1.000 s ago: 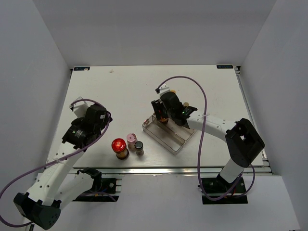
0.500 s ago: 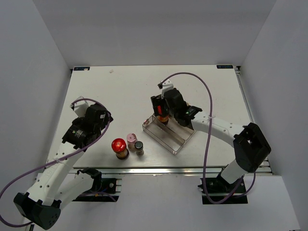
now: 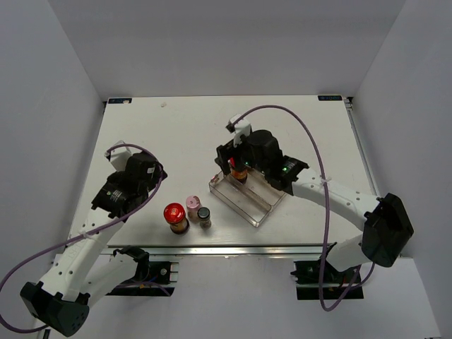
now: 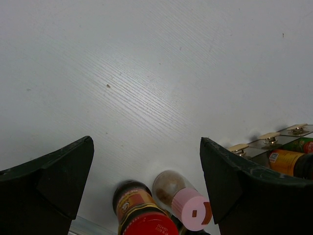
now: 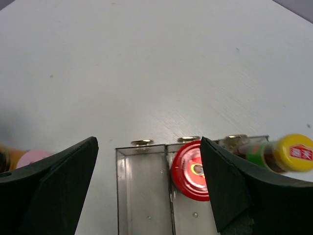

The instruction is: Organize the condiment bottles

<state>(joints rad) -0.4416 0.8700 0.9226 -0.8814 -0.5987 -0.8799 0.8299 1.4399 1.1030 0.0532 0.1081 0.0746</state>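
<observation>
Near edge of the tabletop (image 3: 162,134): three bottles bunched together, all upright.
- red-lidded jar (image 3: 174,212) on the left
- dark-capped spice jar (image 3: 204,213) on the right
- pink-capped shaker (image 3: 193,203) just behind and between them. Shaker and spice jar look to be touching; the jar is just beside the shaker.

Left hand (image 4: 145,140): left of that group and a bit farther back, above bare tabletop. Fingers spread wide, nothing between them. Its camera catches the jar and shaker at the bottom of its view and a corner of the tray at the right.

Clear plastic tray (image 3: 258,205): right of the group, set at an angle, apart from the three bottles. The right wrist view shows two compartments side by side with a divider between them.
- second red-lidded jar (image 5: 191,169) stands lid up in the compartment on that view's right.
- yellow-capped bottle (image 5: 279,152) is just beside that jar, farther right in the view. It leans outward in the picture. Can't tell if it is upright, or whether it sits inside the tray.

Right hand (image 5: 147,140): over the tray's far end, fingers wide apart, holding nothing. The jar lid sits below it, closer to one finger, not clamped.
</observation>
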